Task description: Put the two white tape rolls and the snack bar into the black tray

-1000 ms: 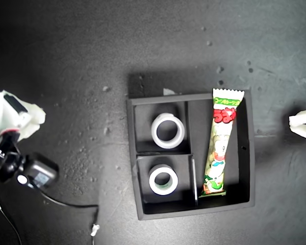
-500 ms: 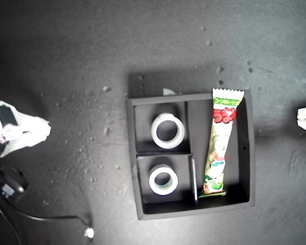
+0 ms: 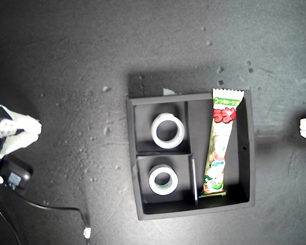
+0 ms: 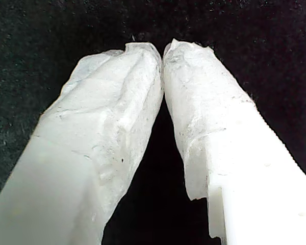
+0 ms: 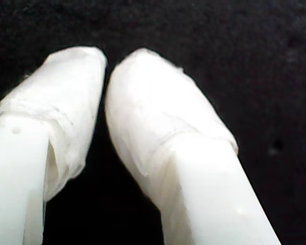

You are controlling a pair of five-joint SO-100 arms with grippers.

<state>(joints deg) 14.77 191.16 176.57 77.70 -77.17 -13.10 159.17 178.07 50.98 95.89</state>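
Black tray (image 3: 132, 153) is sitting right of centre in the exterior view on the dark table (image 3: 66, 61). Snack bar (image 3: 220, 143) is lying in its long right compartment, long axis running top to bottom. Two white tape rolls (image 3: 168, 130) (image 3: 163, 180) are sitting in the small left compartments. My first pincer (image 4: 162, 50) and my second pincer (image 5: 107, 64) are both pressed together, holding nothing.
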